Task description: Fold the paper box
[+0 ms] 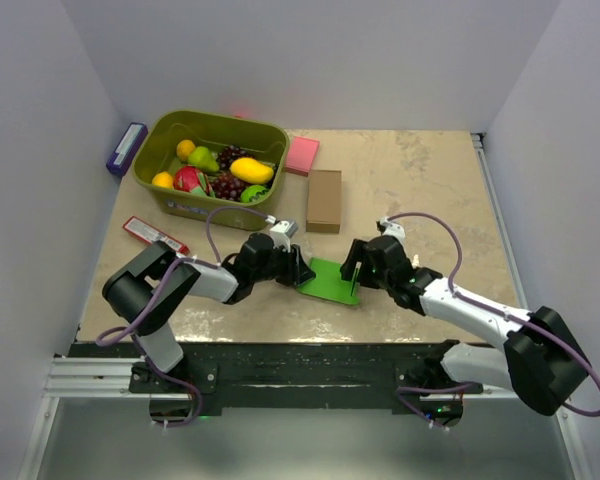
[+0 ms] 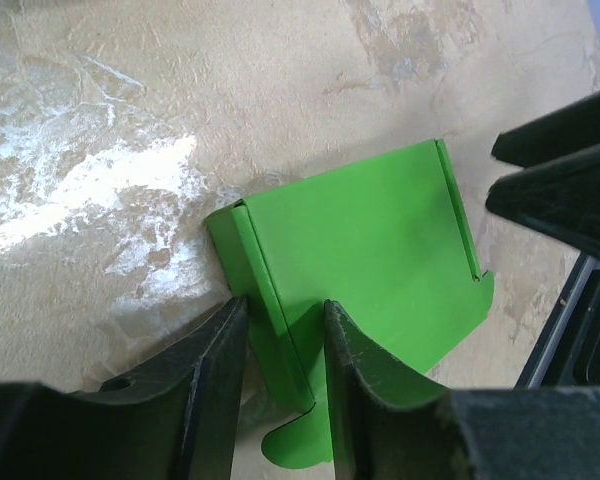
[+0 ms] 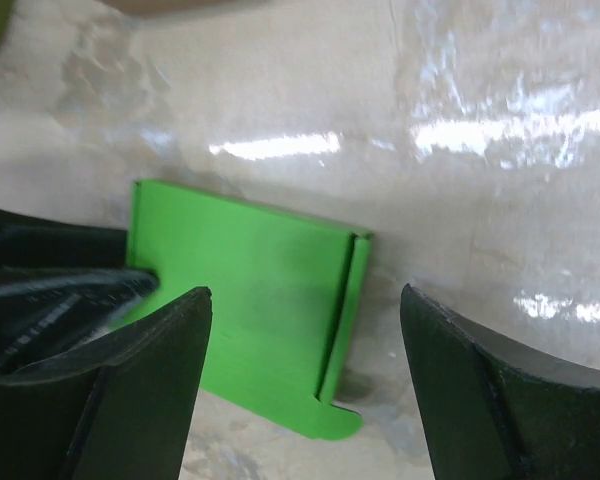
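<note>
The paper box (image 1: 330, 282) is a bright green card blank lying mostly flat on the table between the two arms, with a narrow side flap raised along each end. My left gripper (image 1: 302, 270) is at its left end. In the left wrist view the paper box (image 2: 370, 250) has its near flap standing between my fingers, and the left gripper (image 2: 283, 305) is narrowly open astride that flap. My right gripper (image 1: 352, 270) is at the right end. In the right wrist view it (image 3: 305, 292) is wide open above the paper box (image 3: 240, 300) and its folded flap.
A green bin (image 1: 150, 165) of toy fruit stands at the back left, with a purple object (image 1: 126, 148) beside it. A pink pad (image 1: 302, 155) and a brown cardboard box (image 1: 324, 200) lie behind the sheet. A red packet (image 1: 152, 235) lies at the left.
</note>
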Tool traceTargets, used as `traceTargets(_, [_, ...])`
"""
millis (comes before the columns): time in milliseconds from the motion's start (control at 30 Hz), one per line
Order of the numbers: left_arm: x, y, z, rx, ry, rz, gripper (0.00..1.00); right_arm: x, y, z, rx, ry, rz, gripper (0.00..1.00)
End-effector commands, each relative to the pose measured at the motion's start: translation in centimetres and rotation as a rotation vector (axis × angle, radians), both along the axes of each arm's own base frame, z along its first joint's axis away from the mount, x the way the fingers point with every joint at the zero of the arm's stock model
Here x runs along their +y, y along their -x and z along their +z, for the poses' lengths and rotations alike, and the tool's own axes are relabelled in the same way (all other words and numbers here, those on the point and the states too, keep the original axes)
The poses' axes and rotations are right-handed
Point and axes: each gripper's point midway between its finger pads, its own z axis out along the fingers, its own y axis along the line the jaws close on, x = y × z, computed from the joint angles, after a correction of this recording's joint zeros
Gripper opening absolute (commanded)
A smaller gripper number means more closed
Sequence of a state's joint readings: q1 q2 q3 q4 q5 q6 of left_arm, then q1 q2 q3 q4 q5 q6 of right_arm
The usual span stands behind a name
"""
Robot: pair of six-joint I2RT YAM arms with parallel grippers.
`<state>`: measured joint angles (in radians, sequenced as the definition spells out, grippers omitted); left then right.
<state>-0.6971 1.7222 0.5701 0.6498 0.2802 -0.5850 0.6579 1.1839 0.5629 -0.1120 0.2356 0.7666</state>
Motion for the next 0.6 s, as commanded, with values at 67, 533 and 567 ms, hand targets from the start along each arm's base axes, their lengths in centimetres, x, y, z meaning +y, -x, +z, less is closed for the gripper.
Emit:
traceTargets(67, [0.7, 0.8, -2.4, 0.049, -0.071, -0.006, 0.39, 1.3, 2.7, -3.5, 0.108, -0.154, 0.048, 0.77])
traceTargets(533, [1.2, 1.0, 0.4, -0.003, -0.013, 0.002, 0.59, 2.0, 3.7, -5.8, 0.156, -0.327, -0.005, 0.09])
traceTargets(567, [1.3, 0.8, 0.8, -0.009, -0.01, 0.011, 0.67, 2.0, 3.7, -5.7, 0.151, -0.33, -0.004, 0.05])
